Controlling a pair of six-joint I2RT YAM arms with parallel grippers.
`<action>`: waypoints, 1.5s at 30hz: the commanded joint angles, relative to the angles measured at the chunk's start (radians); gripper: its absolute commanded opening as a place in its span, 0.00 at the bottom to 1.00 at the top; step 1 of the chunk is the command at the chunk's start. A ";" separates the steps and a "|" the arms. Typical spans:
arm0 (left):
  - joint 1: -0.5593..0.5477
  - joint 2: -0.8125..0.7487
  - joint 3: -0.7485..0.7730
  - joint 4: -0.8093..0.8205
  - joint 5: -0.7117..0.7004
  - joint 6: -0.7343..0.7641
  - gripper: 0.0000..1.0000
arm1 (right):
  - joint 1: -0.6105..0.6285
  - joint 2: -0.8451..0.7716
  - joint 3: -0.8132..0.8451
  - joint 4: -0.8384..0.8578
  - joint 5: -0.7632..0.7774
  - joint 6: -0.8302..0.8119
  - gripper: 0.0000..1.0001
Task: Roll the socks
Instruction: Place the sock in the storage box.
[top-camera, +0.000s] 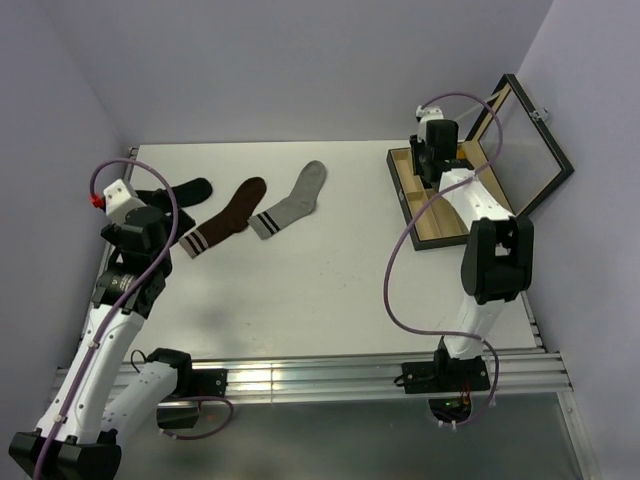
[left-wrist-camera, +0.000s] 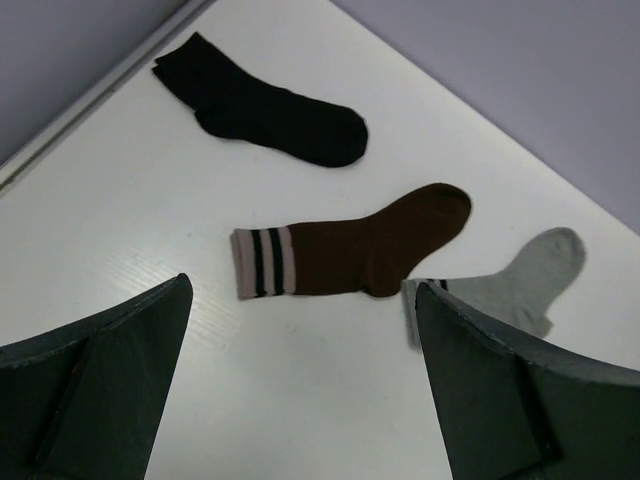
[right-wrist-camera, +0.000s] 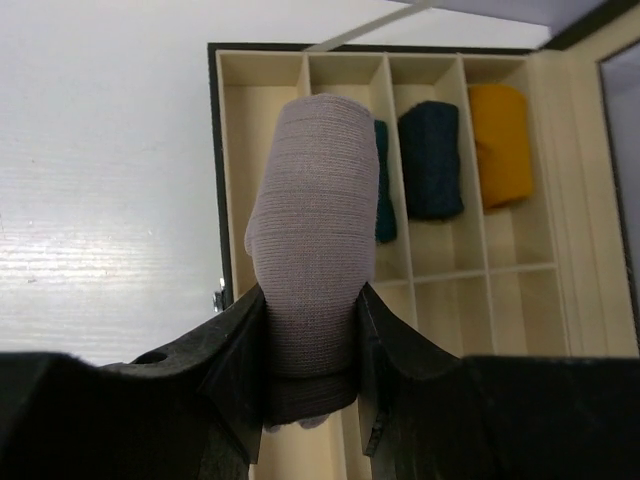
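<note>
From above, your grey sock (top-camera: 292, 205) lies flat and unrolled at upper centre, beside a brown sock (top-camera: 235, 210) and a black sock (top-camera: 190, 188). In the left wrist view, the left gripper (left-wrist-camera: 302, 290) hangs over them, jaws spread wide and empty. In the right wrist view, the right gripper (right-wrist-camera: 312, 300) pinches the rolled pink sock (right-wrist-camera: 315, 200) at centre frame, over the box (right-wrist-camera: 226, 150). By my reading one roll is made but not yet put down, and the grey, brown and black ones are left.

The light grey sock (top-camera: 291, 203) lies flat and unrolled on the tabletop (top-camera: 330, 285), toward 11 o'clock from its middle, with its toe pointing to 1 o'clock and its dark-striped cuff at 7 o'clock. The dusty pink sock (right-wrist-camera: 315, 230) (a tight roll, greyish in this light) stands pinched in the right end effector (right-wrist-camera: 312, 300).
</note>
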 joint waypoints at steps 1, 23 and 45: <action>-0.008 -0.014 -0.025 0.017 -0.130 0.035 0.99 | -0.015 0.095 0.126 -0.038 -0.090 -0.070 0.00; -0.011 -0.115 -0.104 0.092 -0.230 0.015 0.99 | -0.053 0.410 0.394 -0.209 -0.187 -0.076 0.00; -0.002 -0.101 -0.109 0.089 -0.219 0.004 0.99 | -0.088 0.594 0.620 -0.407 -0.262 0.061 0.15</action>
